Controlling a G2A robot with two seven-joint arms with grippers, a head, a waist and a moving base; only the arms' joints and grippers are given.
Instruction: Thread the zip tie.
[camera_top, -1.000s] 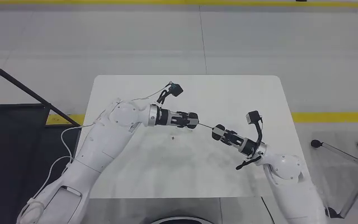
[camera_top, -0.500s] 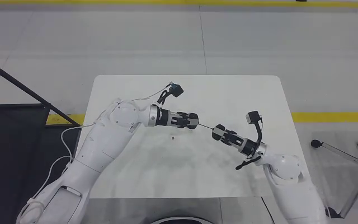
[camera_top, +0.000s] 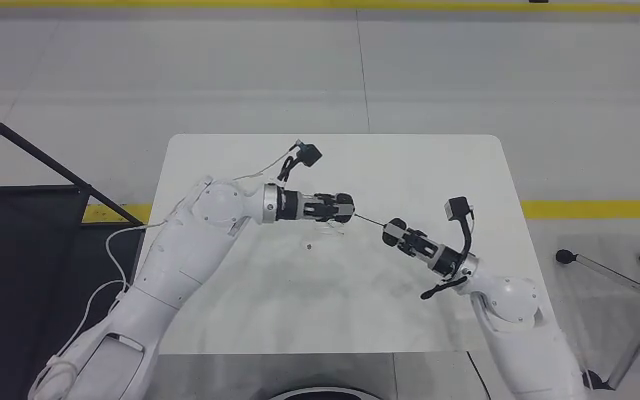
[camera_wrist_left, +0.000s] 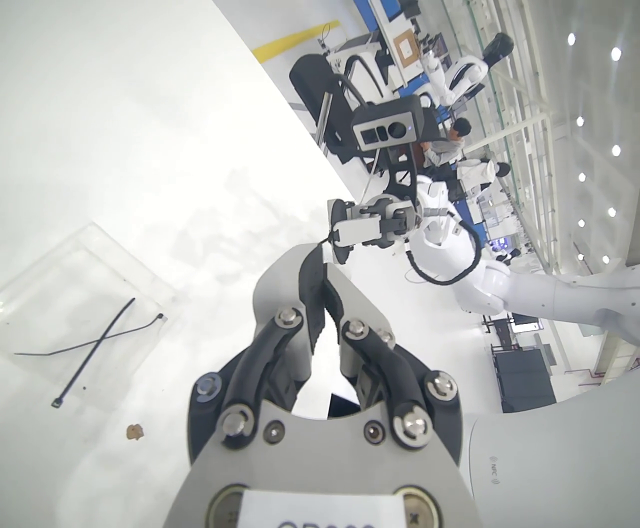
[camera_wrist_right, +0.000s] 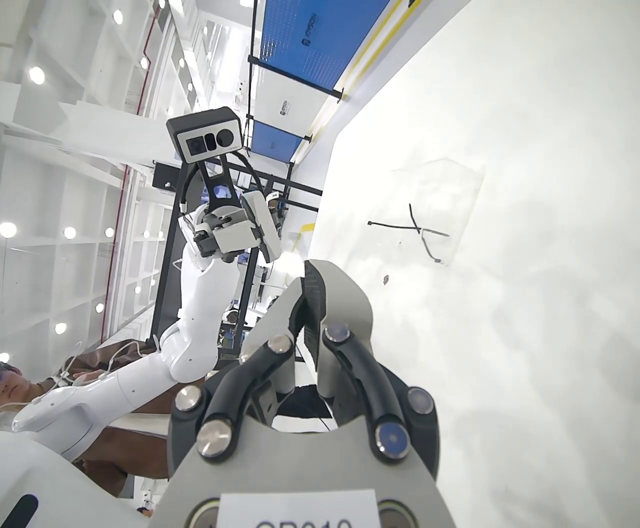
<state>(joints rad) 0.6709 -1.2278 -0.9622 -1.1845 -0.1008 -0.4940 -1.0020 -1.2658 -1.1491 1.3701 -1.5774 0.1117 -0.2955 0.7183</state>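
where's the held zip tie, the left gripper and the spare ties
held zip tie (camera_top: 368, 225), top view, mid strap
left gripper (camera_wrist_left: 320, 255), left wrist view, between fingertips
spare ties (camera_wrist_left: 102, 339), left wrist view, crossing point

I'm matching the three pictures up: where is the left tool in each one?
Top view: left tool above the table's middle.
Left wrist view: left tool large in the foreground.
Right wrist view: left tool farther off, beside its black camera.
Shared landmark: the small brown speck on the table.

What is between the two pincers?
A thin black zip tie stretches from the left pincer to the right pincer, as the top view shows.
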